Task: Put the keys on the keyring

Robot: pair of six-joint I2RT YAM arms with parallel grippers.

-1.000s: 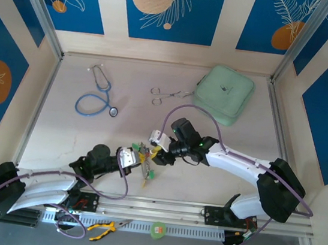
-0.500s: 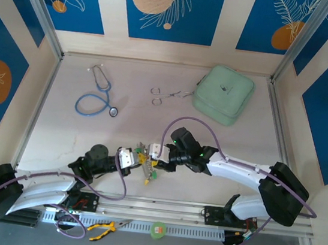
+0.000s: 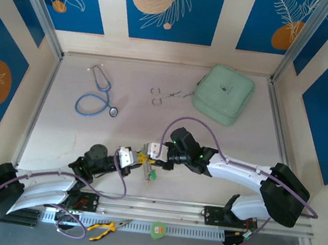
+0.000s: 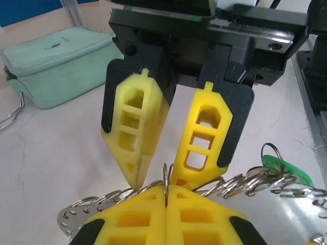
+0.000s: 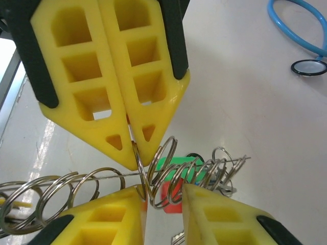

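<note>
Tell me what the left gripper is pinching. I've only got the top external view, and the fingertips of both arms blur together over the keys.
Observer: The left gripper is shut on one thin steel split ring, edge-on between its pads. It isn't on a key head.
Operator: And the right gripper?
Observer: The right gripper has its jaws apart, with its two tips either side of that same ring, coming in from the opposite side.
Operator: Where's the green key?
Observer: The green key head sits off to one side, behind the row of rings. Neither gripper has hold of it.
</note>
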